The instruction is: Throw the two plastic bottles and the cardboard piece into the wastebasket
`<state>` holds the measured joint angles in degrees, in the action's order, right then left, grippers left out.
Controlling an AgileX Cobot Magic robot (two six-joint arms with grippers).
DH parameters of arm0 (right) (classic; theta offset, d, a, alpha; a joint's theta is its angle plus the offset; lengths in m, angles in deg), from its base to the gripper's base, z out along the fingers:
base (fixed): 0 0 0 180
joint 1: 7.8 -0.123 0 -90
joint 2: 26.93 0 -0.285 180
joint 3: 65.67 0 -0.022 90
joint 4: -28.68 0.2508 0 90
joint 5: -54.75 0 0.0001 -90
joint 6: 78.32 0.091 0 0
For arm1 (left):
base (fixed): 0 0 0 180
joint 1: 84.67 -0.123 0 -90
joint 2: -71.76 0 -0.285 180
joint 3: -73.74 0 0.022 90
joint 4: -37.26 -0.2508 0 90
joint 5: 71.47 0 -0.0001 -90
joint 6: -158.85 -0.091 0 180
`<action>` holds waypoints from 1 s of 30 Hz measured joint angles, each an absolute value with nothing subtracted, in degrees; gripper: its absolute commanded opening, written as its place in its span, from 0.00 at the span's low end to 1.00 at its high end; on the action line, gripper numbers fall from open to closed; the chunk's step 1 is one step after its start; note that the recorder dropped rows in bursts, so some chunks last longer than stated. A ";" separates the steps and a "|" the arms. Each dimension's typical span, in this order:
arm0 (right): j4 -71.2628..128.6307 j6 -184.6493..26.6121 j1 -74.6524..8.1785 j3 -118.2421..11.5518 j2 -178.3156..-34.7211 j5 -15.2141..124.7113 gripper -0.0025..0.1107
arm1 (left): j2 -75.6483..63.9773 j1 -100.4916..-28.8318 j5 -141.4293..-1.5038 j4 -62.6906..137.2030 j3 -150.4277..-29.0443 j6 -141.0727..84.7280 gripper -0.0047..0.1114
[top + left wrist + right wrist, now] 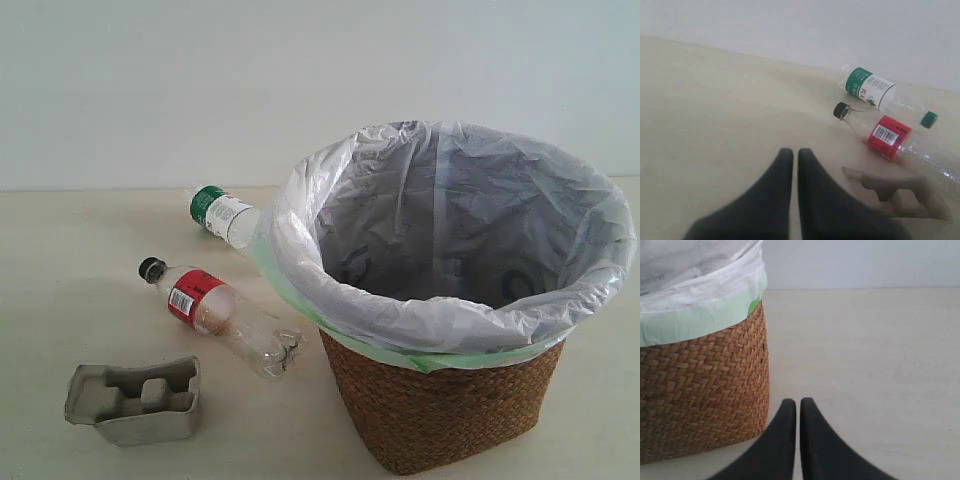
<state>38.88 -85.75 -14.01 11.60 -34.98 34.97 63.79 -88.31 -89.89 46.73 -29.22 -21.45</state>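
The worktop (pixel 60 260) is occupied at the right of the exterior frame by the wastebasket (pixel 440 410). The green-capped bottle (pixel 225 215) is laid left of it, partly hidden by its bag, the red-labelled bottle (pixel 215 310) lower, the cardboard piece (pixel 135 400) at lower left. The left hand (pixel 795 155) and right hand (pixel 798 405) are pressed closed, nothing held
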 measured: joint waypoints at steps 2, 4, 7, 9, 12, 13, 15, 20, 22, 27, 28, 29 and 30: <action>38.88 -85.75 -14.01 11.60 -34.98 34.97 0.02 | 63.79 -88.31 -89.89 46.73 -29.22 -21.45 0.07; 38.88 -85.75 -14.01 11.60 -34.98 34.97 0.02 | 63.79 -88.31 -89.89 46.73 -29.22 -21.45 0.07; 38.88 -85.75 -14.01 11.60 -34.98 34.97 0.02 | 63.79 -88.31 -89.89 46.73 -29.22 -21.45 0.07; 38.88 -85.75 -14.01 11.60 -34.98 34.97 0.02 | 63.79 -88.31 -89.89 46.73 -29.22 -21.45 0.07; 38.88 -85.75 -14.01 11.60 -34.98 34.97 0.02 | 63.79 -88.31 -89.89 46.73 -29.22 -21.45 0.07; 38.88 -85.75 -14.01 11.60 -34.98 34.97 0.02 | 63.79 -88.31 -89.89 46.73 -29.22 -21.45 0.07; 38.88 -85.75 -14.01 11.60 -34.98 34.97 0.02 | 63.79 -88.31 -89.89 46.73 -29.22 -21.45 0.07; 38.88 -85.75 -14.01 11.60 -34.98 34.97 0.02 | 63.79 -88.31 -89.89 46.73 -29.22 -21.45 0.07; 38.88 -85.75 -14.01 11.60 -34.98 34.97 0.02 | 63.79 -88.31 -89.89 46.73 -29.22 -21.45 0.07; 38.88 -85.75 -14.01 11.60 -34.98 34.97 0.02 | 63.79 -88.31 -90.46 61.63 -29.22 -12.80 0.07; 38.88 -85.75 -14.01 11.60 -34.98 34.97 0.02 | 63.79 -88.31 -90.86 65.70 -29.22 -11.75 0.07; 38.88 -85.75 -14.01 11.60 -34.98 34.97 0.02 | 63.79 -88.31 -91.20 69.53 -29.22 -11.10 0.07; 38.88 -85.75 -14.01 11.60 -34.98 34.97 0.02 | 63.79 -88.31 -91.35 72.89 -29.22 -10.66 0.07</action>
<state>38.88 -85.75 -14.01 11.60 -34.98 34.97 63.79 -88.31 -91.35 72.89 -29.22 -10.66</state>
